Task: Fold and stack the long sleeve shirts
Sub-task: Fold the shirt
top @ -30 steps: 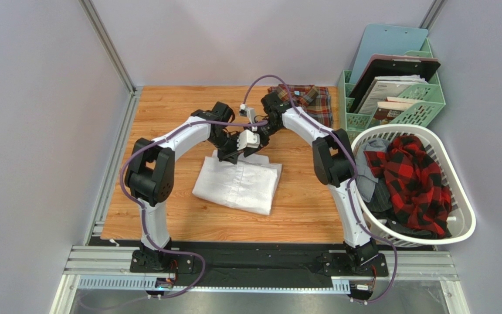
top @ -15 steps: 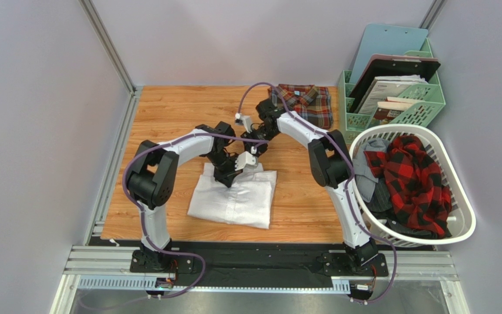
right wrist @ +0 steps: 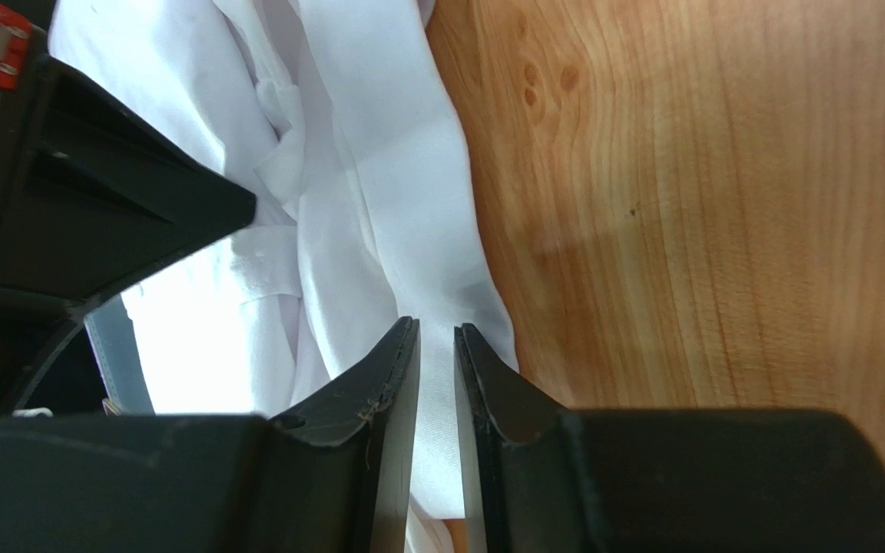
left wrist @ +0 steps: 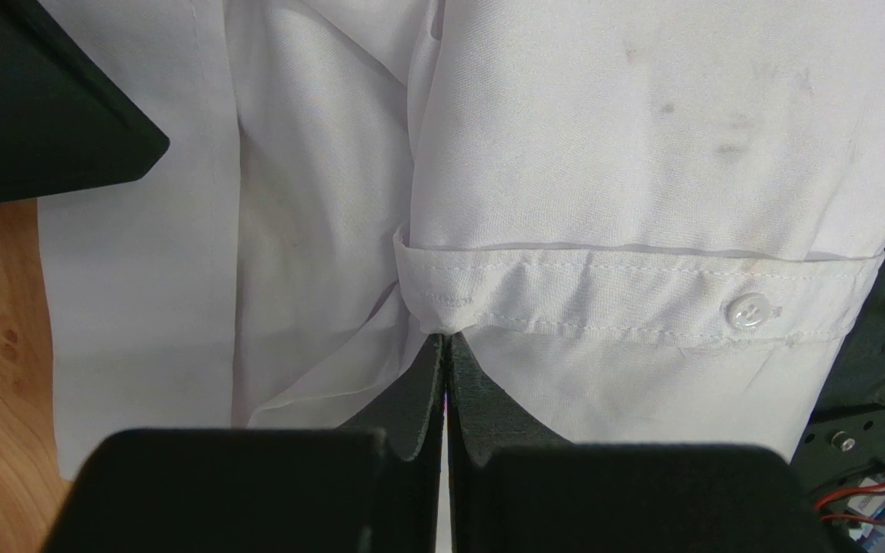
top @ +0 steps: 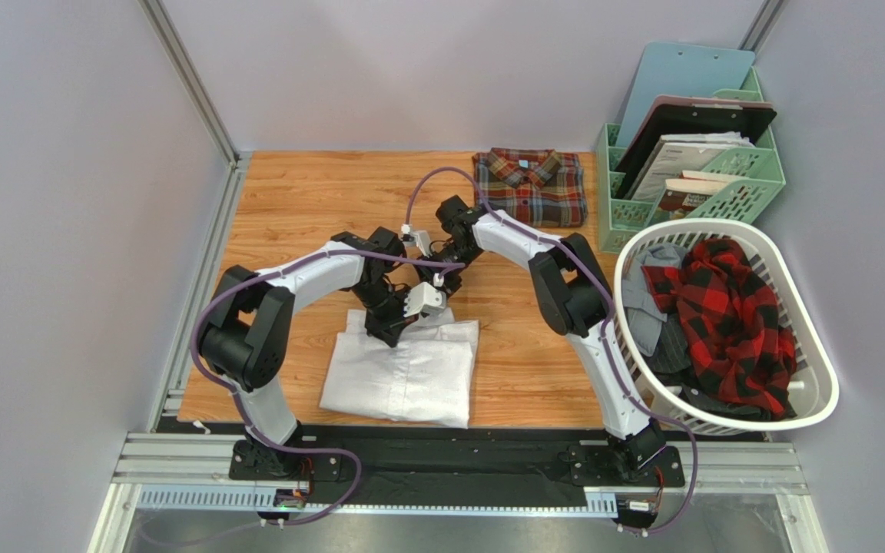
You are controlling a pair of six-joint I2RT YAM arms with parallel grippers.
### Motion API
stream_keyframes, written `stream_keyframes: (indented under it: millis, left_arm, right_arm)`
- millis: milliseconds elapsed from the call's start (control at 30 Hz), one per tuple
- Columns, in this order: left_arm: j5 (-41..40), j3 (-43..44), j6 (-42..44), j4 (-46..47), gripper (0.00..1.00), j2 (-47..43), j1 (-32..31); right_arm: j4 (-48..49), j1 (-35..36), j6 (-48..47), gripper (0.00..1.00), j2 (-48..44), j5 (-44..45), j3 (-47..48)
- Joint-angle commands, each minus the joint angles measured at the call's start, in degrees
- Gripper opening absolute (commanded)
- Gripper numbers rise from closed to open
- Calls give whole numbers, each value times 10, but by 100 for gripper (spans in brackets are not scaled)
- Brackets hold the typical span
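The white long sleeve shirt [top: 395, 380] lies partly folded on the near middle of the wooden table [top: 297, 196]. My left gripper [top: 391, 332] is shut on its buttoned front placket at the shirt's far edge; the jaws [left wrist: 447, 340] meet on the cloth. My right gripper [top: 437, 316] is beside it on the far right corner, jaws nearly together with white cloth [right wrist: 343, 173] between them [right wrist: 436, 328]. The plaid long sleeve shirt [top: 530, 184] lies folded at the back of the table, collar up, apart from both grippers.
A white laundry basket [top: 817, 392] with a red-black plaid garment stands at the right. A green file rack [top: 747, 184] with clipboards and books stands at the back right. Grey walls enclose the table's left and back sides.
Both grippers have moved toward the near edge, and the white shirt has slid with them. The right arm has uncovered the folded plaid shirt.
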Motion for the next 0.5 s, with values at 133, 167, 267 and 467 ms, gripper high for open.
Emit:
stream_keyframes:
  millis: [133,167,267,467]
  left_arm:
    - [12,14,-2,5,0,-9,-2]
    - [10,15,-1,5,0,-9,-2]
    - [9,16,-1,3,0,-13,-2]
    - [16,21,-9,-10,0,-40,-3]
  right_arm:
    - [-7,4,39,15,-13,-49,28]
    - [-7,7,38,11,-8,-50,21]
    - [-3,8,41,8,16,-41,22]
    - [-7,4,48,3,58,-25,52]
